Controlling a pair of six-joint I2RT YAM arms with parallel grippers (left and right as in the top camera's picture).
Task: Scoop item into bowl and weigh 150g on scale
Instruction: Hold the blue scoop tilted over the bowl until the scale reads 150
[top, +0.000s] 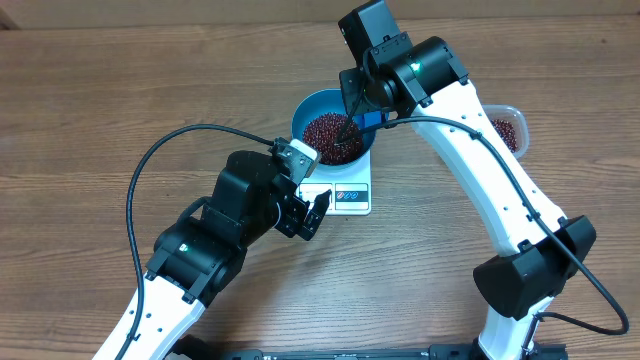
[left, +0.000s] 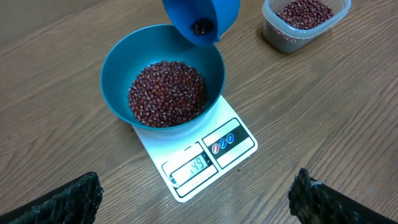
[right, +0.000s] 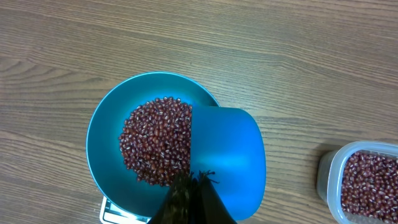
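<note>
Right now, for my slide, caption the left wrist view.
Blue scoop above beans in blue bowl on white scale, tub beyond.

A clear, lidless, rounded-rectangular plastic tub (right: 326, 177) sits on the wood-grain table (top: 100, 100). It lies toward 2 o'clock in the overhead view, 1 o'clock in the left wrist view and 4 o'clock in the right wrist view. A small blue scoop (right: 227, 158) hangs tilted above the table near the centre, well apart from the tub.

The bowl (left: 115, 68) is smooth plastic, the tub (left: 283, 40) clear plastic, the table (left: 323, 112) wood-grain.
</note>
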